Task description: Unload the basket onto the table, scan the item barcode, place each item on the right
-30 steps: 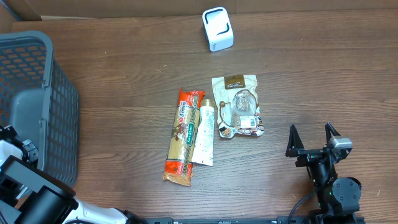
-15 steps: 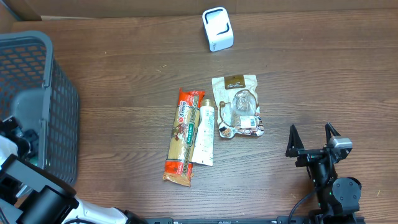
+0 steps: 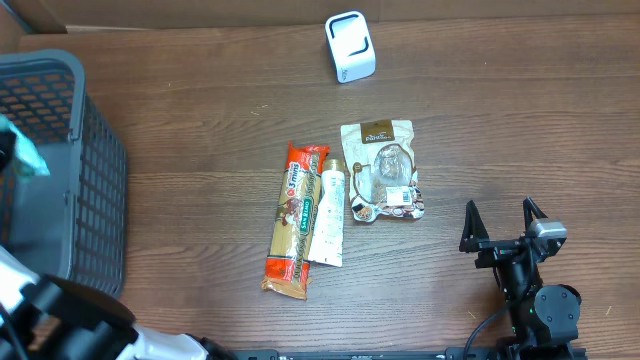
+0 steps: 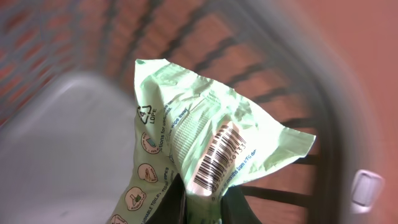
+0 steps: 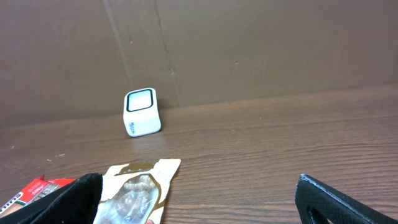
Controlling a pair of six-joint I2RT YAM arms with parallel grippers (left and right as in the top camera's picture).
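Left claw [image 4: 202, 200]: I pinched the green packet [image 4: 186, 118] over the basket [image 3: 70, 150].
Right claw [image 3: 499, 222]: stood open, empty.
Risk: film could slip or fold, hiding its barcode [image 4: 217, 158].

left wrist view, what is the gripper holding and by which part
The left gripper is shut on a light green packet, its fingers pinching the bottom edge just below the barcode. The right gripper holds nothing.
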